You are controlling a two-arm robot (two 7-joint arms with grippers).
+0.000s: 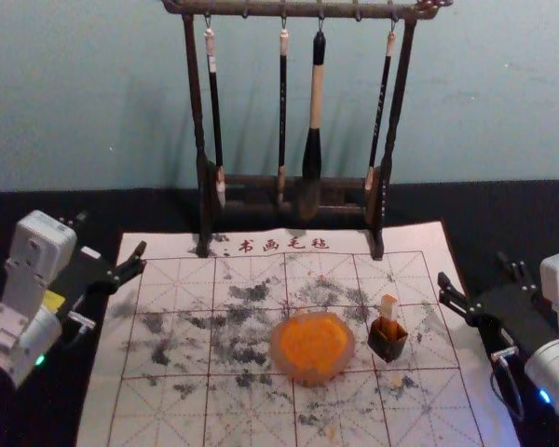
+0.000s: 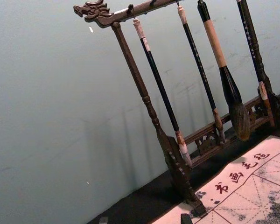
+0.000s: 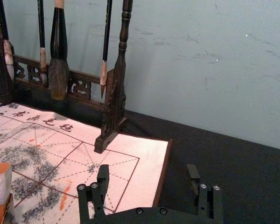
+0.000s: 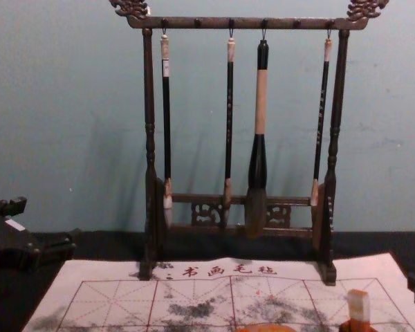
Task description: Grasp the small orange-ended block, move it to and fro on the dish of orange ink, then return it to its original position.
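The small block (image 1: 388,305) stands in a dark square holder (image 1: 388,343) right of the dish (image 1: 277,352) of orange ink (image 1: 314,341). In the chest view the block (image 4: 358,306) is pale with an orange top; it also shows in the right wrist view (image 3: 1,187). My right gripper (image 1: 480,273) is open at the felt's right side, apart from the block; in its wrist view the gripper (image 3: 147,171) has nothing between its fingers. My left gripper (image 1: 112,237) stays open by the felt's left edge, its tips low in the left wrist view (image 2: 144,219).
A dark wooden rack (image 1: 383,200) with several hanging brushes stands at the back of the felt mat (image 1: 168,410), its feet on the mat's far edge. The big brush (image 1: 312,149) hangs lowest, behind the dish. Black cloth (image 1: 531,209) surrounds the mat.
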